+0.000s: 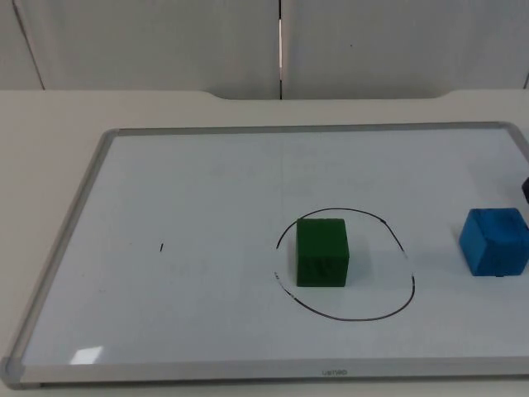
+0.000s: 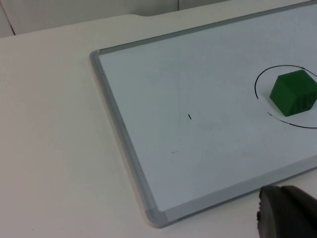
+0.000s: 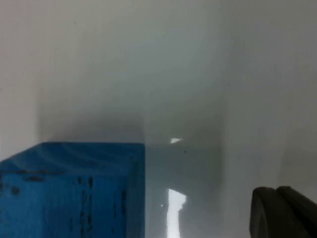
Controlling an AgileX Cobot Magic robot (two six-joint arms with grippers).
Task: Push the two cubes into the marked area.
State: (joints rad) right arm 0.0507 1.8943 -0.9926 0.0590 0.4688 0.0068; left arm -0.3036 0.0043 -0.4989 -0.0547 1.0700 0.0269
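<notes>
1. Close under the right wrist camera, the blue cube [image 3: 74, 191] lies on the whiteboard's pale surface, just beside the right gripper's black fingertip [image 3: 285, 213], with a strip of bare board between them; that gripper is closed
2. In the top view the same blue cube [image 1: 494, 241] sits near the board's right end, outside the drawn ring, and a small dark piece of the right arm [image 1: 525, 190] shows at the picture's right edge just behind it
3. The left gripper's dark fingertip [image 2: 287, 214] hangs over the bare white table [image 2: 54, 148], just off the whiteboard's near frame edge and well apart from both cubes; this arm waits, and its fingers are closed
4. The whiteboard [image 1: 91, 178] lies flat on the table, its grey frame running along all four sides, with the rounded near-left corner [image 2: 156, 218] close to the left fingertip
5. The marked area is a black hand-drawn circle [image 1: 388, 313] right of the board's middle, with small gaps in its line
6. The green cube [image 1: 321, 251] stands inside that circle, toward its left half, close to the line but not across it
7. Bare board lies between the circle's right side and the blue cube
8. A wide bare stretch covers the board's left half, bearing a short black tick mark [image 1: 162, 246]
9. Beyond the board's far edge, the white table runs to the grey partition wall [image 1: 165, 41]
</notes>
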